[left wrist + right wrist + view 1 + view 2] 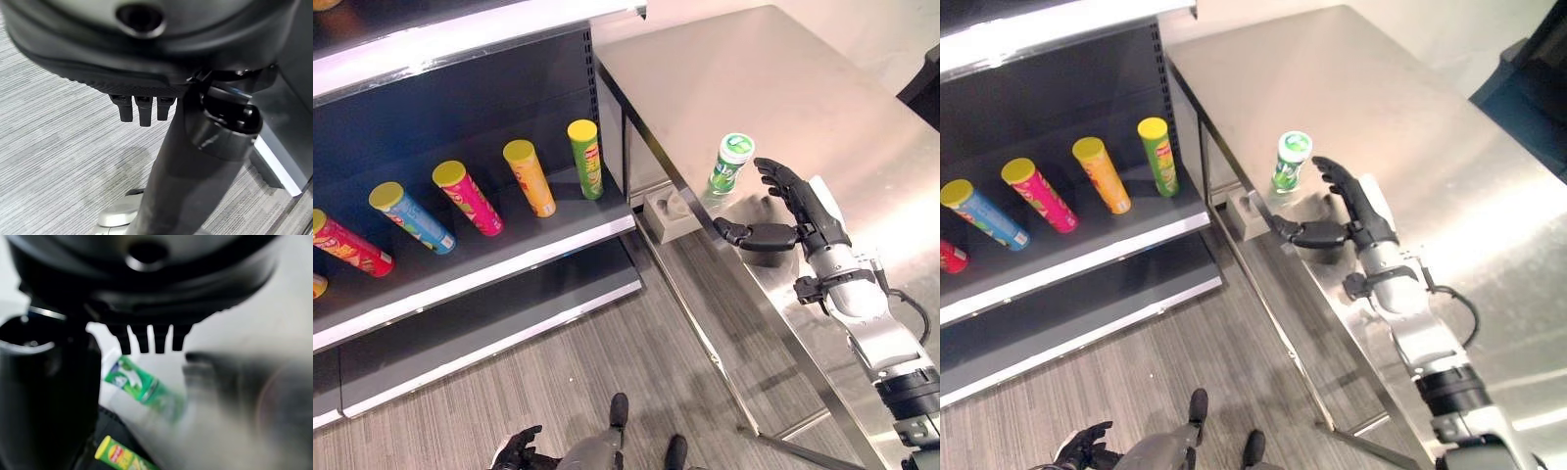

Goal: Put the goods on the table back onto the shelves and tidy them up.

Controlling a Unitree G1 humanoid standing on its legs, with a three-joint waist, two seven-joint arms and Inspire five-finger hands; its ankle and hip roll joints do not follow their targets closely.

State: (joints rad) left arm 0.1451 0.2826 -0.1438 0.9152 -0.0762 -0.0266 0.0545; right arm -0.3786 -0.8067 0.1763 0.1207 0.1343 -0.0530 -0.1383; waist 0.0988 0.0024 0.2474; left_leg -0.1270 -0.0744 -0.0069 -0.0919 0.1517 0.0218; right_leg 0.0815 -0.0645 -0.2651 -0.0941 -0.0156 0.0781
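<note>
A small green bottle (731, 164) with a white cap stands upright on the steel table (773, 78), close to the table's left edge. It also appears past the fingers in the right wrist view, as the green bottle (139, 384). My right hand (800, 211) is open just right of the bottle and slightly nearer to me. Its fingers are straight and its thumb is spread toward the table edge, a small gap from the bottle. My left hand (514, 450) hangs low over the floor with relaxed fingers and holds nothing.
To the left, the dark shelf (509, 264) holds several tube cans standing in a row: a green can (586, 157), yellow can (530, 177), pink can (468, 198), blue can (411, 216) and red can (350, 245). A grey block (671, 212) sits between shelf and table.
</note>
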